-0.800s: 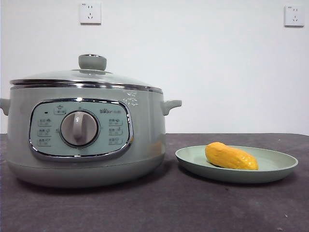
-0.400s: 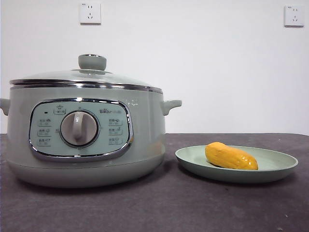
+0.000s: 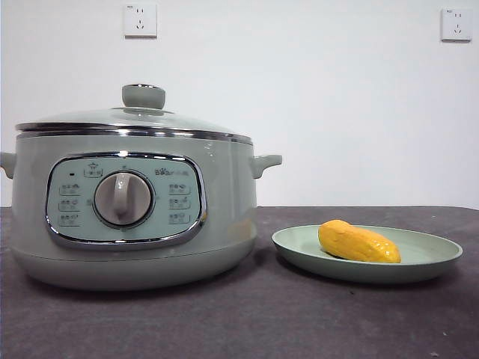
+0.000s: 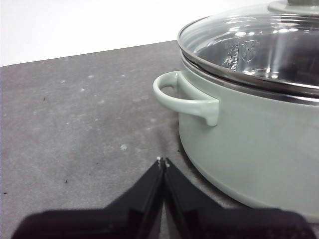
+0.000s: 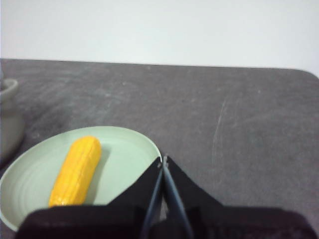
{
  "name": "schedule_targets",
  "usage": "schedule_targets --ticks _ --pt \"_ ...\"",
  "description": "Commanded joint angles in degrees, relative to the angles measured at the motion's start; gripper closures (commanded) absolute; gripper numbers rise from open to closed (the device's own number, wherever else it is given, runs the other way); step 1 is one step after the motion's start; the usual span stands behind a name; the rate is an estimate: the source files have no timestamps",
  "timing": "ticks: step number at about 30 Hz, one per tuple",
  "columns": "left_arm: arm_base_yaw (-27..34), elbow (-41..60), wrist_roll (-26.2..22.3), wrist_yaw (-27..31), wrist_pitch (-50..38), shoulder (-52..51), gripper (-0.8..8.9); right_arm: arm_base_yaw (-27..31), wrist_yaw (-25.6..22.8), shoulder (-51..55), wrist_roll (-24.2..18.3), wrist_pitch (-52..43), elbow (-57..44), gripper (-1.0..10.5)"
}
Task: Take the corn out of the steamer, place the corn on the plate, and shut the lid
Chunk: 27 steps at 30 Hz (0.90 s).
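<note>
Front view: the steamer (image 3: 131, 206) stands on the dark grey table (image 3: 247, 321), its control panel (image 3: 125, 200) and central dial (image 3: 123, 198) facing the camera. The lid (image 3: 131, 120) sits level on the chrome rim, closed all round, with its pale green knob (image 3: 143, 96) uppermost. A small side handle (image 3: 266, 162) projects toward the plate (image 3: 419, 262), which rests on the table just beside the steamer and apart from it. The corn (image 3: 358, 242) lies on its side on the plate, touching the plate floor. Two wall sockets (image 3: 140, 20) are set high on the white wall behind. Neither of my arms enters this view.

Left wrist view: my left gripper (image 4: 162, 162) is clenched, its two black jaws pressed tip to tip with nothing between them. It hangs above bare table beside the steamer (image 4: 249, 149), near one looped side handle (image 4: 187, 97) and clear of it. The glass of the lid (image 4: 254, 42) shows reflections; part of the pot's inside can be made out through it.

Right wrist view: my right gripper (image 5: 163, 162) is likewise clenched on nothing, the jaws meeting at their tips. It hangs just short of the plate (image 5: 129, 149), apart from the corn (image 5: 76, 171), which lies lengthwise on the plate. A sliver of the steamer (image 5: 9, 117) shows at the picture's side edge.
</note>
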<state>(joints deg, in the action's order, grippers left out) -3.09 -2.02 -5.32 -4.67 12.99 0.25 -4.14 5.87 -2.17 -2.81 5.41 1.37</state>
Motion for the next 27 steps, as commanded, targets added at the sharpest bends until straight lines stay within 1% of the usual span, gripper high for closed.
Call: schedule_targets --ticks 1,14,27 --pt "0.2 0.9 0.2 0.1 -0.1 -0.2 8.16 0.0 0.0 0.6 0.9 1.0 -1.0 9.4" --pt "0.2 0.9 0.2 0.1 -0.1 -0.2 8.16 0.0 -0.2 0.6 0.8 4.4 -1.0 9.4" --pt "0.2 0.9 0.2 0.1 -0.1 -0.2 8.16 0.0 -0.2 0.6 0.8 4.3 -1.0 9.4"
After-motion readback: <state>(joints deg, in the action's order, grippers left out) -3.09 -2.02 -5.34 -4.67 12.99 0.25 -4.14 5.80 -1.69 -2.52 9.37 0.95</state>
